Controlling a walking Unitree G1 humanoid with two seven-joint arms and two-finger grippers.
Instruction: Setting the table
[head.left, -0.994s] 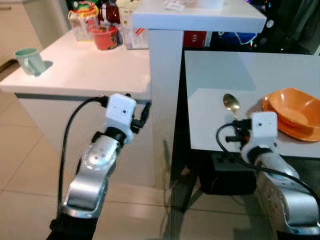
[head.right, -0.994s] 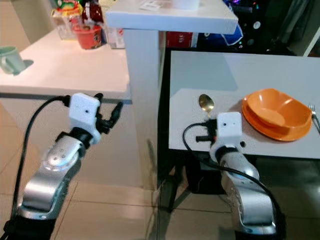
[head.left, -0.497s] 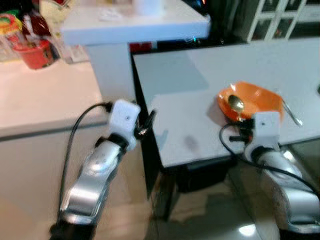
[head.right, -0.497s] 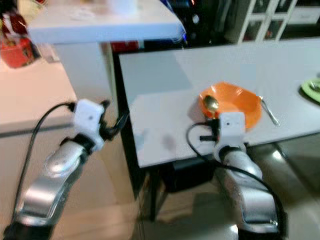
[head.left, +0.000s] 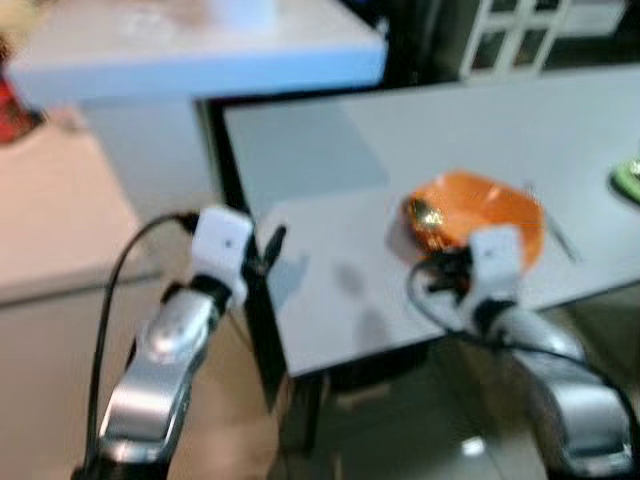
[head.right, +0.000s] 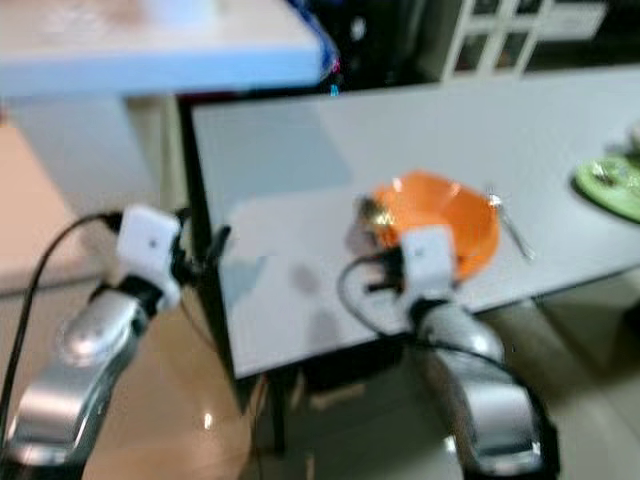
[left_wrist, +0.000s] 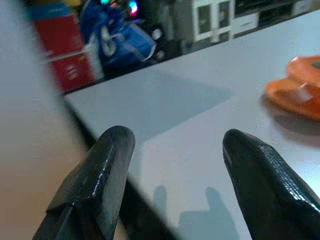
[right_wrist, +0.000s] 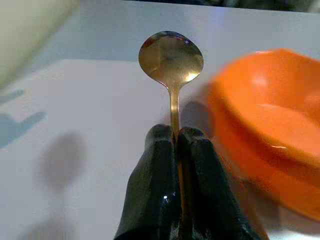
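My right gripper (right_wrist: 175, 137) is shut on the handle of a golden spoon (right_wrist: 171, 55), whose bowl points up and away from the fingers. It hovers at the near edge of the grey table (head.left: 330, 180), just left of a stack of orange bowls (head.left: 495, 205). A silver fork (head.right: 512, 230) lies to the right of the bowls. My left gripper (left_wrist: 175, 145) is open with nothing between its fingers (left_wrist: 112, 160), held at the table's left corner. The eye views are blurred.
A white counter (head.left: 60, 220) stands to the left and a raised white shelf (head.left: 190, 45) behind it. A green plate (head.right: 610, 180) sits at the table's far right. White cabinets (head.right: 510, 25) and dark clutter lie beyond the table.
The camera has swung right: counter and shelf slide left, more of the table and a green plate come into view. The spoon stays gripped and is now nearer the bowls.
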